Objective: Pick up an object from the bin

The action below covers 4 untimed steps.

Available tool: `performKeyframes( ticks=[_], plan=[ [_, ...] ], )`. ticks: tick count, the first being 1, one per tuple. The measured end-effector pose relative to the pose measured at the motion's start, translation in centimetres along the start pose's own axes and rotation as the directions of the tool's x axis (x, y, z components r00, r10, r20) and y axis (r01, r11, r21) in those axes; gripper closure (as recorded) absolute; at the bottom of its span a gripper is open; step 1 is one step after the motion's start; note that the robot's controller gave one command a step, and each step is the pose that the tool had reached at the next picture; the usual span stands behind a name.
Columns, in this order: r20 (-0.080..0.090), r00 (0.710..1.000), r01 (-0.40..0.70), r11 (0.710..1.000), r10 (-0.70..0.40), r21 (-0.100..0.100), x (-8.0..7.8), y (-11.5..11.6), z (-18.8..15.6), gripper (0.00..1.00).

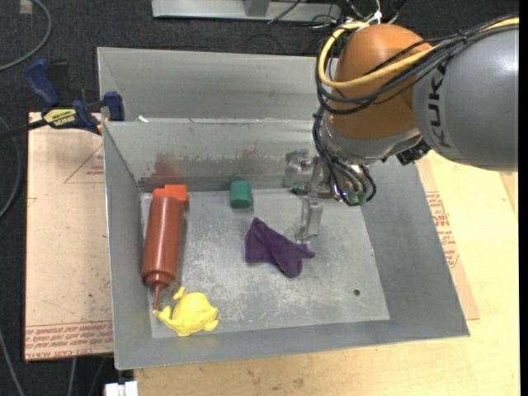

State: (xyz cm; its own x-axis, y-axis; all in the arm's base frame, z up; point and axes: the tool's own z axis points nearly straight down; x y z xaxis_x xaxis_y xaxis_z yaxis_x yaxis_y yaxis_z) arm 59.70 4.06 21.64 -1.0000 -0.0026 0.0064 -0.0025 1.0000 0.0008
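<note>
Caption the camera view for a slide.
KUKA gripper at the right edge of a crumpled purple cloth; green block, brown bottle and yellow toy lie toward the view's left.

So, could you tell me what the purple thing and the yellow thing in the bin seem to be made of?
The purple thing looks like soft matte cloth: it lies limp, with folds. The yellow thing looks like smooth rubber or soft plastic, with lumpy moulded shapes; which, I cannot tell.

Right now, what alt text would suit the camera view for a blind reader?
A robot's hand hangs over the right edge of a crumpled purple cloth in a grey metal bin. A green block, a brown bottle and a yellow toy lie farther left.
</note>
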Motion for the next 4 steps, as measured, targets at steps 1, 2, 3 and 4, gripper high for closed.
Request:
performKeyframes(
  ticks=[1, 2, 3, 4],
  plan=[
    [0.008, 1.000, -0.001, 1.000, 0.001, 0.000, -0.1, 0.0, -0.5, 0.00],
    [0.011, 0.998, 0.056, 0.998, -0.056, -0.001, 2.0, -1.6, 3.3, 0.00],
    [0.006, 1.000, 0.013, 1.000, -0.013, -0.001, 5.6, -2.8, 7.4, 0.00],
    [0.011, 1.000, 0.010, 1.000, -0.010, -0.001, 4.9, -2.8, 10.1, 0.00]
  ],
)
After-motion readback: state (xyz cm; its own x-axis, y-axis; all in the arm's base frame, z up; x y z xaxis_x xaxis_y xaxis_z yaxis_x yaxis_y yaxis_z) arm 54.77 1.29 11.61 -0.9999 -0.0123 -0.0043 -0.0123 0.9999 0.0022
